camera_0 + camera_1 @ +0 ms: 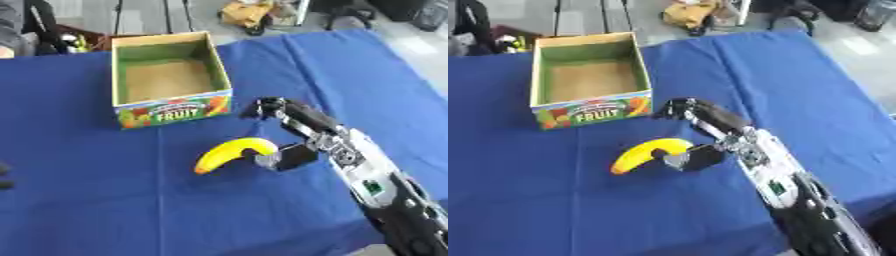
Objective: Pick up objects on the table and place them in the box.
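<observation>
we have our right hand above the banana, which lies on the blue cloth just in front of the box and a little to its right; the fingers reach past the banana's right end and the thumb hovers above that end, spread and holding nothing yet. we judge this the reaching step, with the box open and bare inside. next we need to close round the banana, lift it and carry it back over the box; our left hand shows only as a dark bit at the cloth's left edge, so we cannot tell its state.
</observation>
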